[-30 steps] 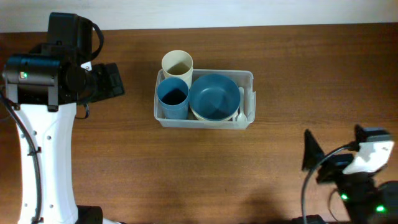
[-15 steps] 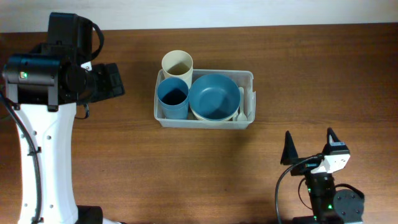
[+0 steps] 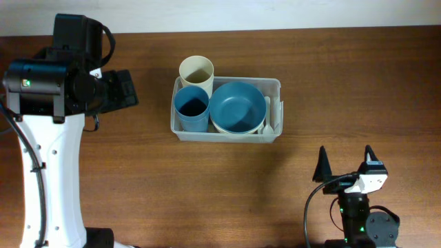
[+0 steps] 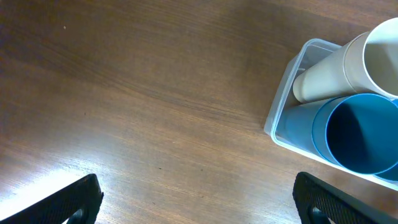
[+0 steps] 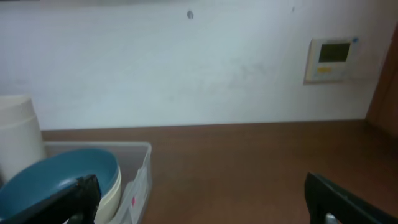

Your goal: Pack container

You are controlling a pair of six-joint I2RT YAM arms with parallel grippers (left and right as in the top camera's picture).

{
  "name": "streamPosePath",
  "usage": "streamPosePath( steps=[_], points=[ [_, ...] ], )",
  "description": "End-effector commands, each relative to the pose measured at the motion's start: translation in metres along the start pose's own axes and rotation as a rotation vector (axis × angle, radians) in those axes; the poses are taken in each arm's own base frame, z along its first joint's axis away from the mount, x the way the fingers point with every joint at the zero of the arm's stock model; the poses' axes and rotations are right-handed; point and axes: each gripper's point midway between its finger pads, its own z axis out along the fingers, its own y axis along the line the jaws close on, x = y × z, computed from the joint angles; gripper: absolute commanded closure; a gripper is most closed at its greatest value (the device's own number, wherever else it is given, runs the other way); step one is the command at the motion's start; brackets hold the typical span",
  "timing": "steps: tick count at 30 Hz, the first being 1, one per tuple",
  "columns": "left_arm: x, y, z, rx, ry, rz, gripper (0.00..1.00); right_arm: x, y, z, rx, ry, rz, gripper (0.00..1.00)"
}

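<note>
Left pincer (image 4: 199,208) spread wide, container (image 3: 224,136) lengthwise left-right

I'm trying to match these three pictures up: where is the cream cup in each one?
Overhead: cream cup, upper centre, at a corner of the clear container.
Left wrist: upper right edge.
Right wrist: far left edge.
Shared landmark: the clear container, in all three.

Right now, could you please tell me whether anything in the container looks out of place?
Only the cream cup at the far left corner of the clear container: its mouth seems to lean out past the rim, though that may be the camera angle. Nothing spilled.
</note>
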Motion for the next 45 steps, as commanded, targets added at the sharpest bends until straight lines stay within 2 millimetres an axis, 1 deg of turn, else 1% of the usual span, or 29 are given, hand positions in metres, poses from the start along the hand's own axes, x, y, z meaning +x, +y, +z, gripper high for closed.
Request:
streamPosePath(
  steps=[1, 6, 10, 15, 22, 26, 45],
  points=[
    [-0.001, 0.003, 0.003, -0.017, 0.004, -0.014, 0.0, 0.011, -0.004, 0.005, 0.015, -0.022, -0.011, 0.01],
    [-0.001, 0.003, 0.003, -0.017, 0.003, -0.015, 0.0, 0.023, -0.002, 0.01, 0.001, -0.049, -0.006, 0.01],
    [-0.001, 0.003, 0.003, -0.017, 0.004, -0.014, 0.0, 0.031, -0.002, 0.011, 0.003, -0.033, -0.005, 0.01],
    [-0.001, 0.003, 0.003, -0.017, 0.004, -0.014, 0.0, 0.046, -0.003, 0.013, 0.004, 0.002, -0.004, 0.01],
    [-0.001, 0.003, 0.003, -0.017, 0.004, -0.014, 0.0, 0.049, -0.003, 0.013, 0.004, 0.012, -0.004, 0.01],
    [-0.001, 0.003, 0.003, -0.017, 0.004, -0.014, 0.0, 0.073, -0.004, 0.012, 0.009, 0.11, -0.004, 0.01],
    [-0.001, 0.003, 0.003, -0.017, 0.004, -0.014, 0.0, 0.072, -0.004, 0.012, 0.008, 0.107, -0.004, 0.01]
  ],
)
